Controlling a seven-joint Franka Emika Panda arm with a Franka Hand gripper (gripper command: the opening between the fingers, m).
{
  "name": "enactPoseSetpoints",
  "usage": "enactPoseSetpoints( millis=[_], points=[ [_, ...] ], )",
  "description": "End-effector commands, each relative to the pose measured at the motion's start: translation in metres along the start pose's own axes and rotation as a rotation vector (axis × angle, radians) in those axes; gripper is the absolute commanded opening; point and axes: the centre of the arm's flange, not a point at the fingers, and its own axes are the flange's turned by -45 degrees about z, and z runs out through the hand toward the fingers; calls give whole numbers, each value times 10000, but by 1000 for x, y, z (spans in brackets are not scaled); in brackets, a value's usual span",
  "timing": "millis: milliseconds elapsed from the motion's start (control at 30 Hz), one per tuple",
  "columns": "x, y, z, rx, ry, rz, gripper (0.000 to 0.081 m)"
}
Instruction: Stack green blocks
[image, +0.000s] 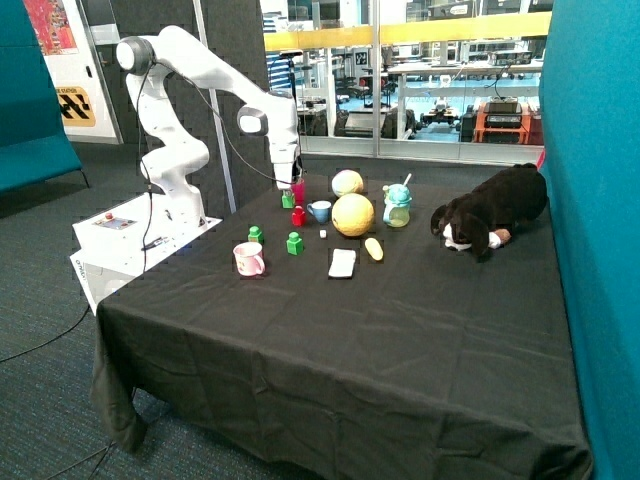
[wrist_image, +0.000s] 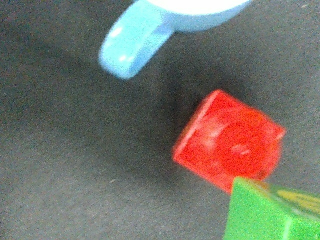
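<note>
My gripper (image: 291, 193) hangs at the back of the table, shut on a green block (image: 288, 200) and holding it just above a small red block (image: 298, 216). In the wrist view the held green block (wrist_image: 270, 212) fills the corner close to the camera, partly overlapping the red block (wrist_image: 230, 142) below it. Two more green blocks (image: 255, 234) (image: 294, 243) stand apart on the black cloth nearer the front, beside a pink cup (image: 248, 259). The fingers themselves are out of the wrist view.
A light blue cup (image: 320, 211) stands right next to the red block; its handle (wrist_image: 131, 42) shows in the wrist view. Two yellow balls (image: 352, 214), a lidded cup (image: 397, 206), a banana (image: 373, 248), a white object (image: 342, 263) and a plush dog (image: 490, 212) lie farther along.
</note>
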Motion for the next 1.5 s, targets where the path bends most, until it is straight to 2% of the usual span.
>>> enactPoseSetpoints(
  millis=[0, 467, 1067, 1467],
  points=[
    [14, 28, -7, 4, -67, 526, 0],
    [20, 68, -11, 1, -68, 1315, 0],
    [37, 116, -26, 0, -68, 1810, 0],
    [27, 143, -21, -2, -68, 2359, 0]
  ],
)
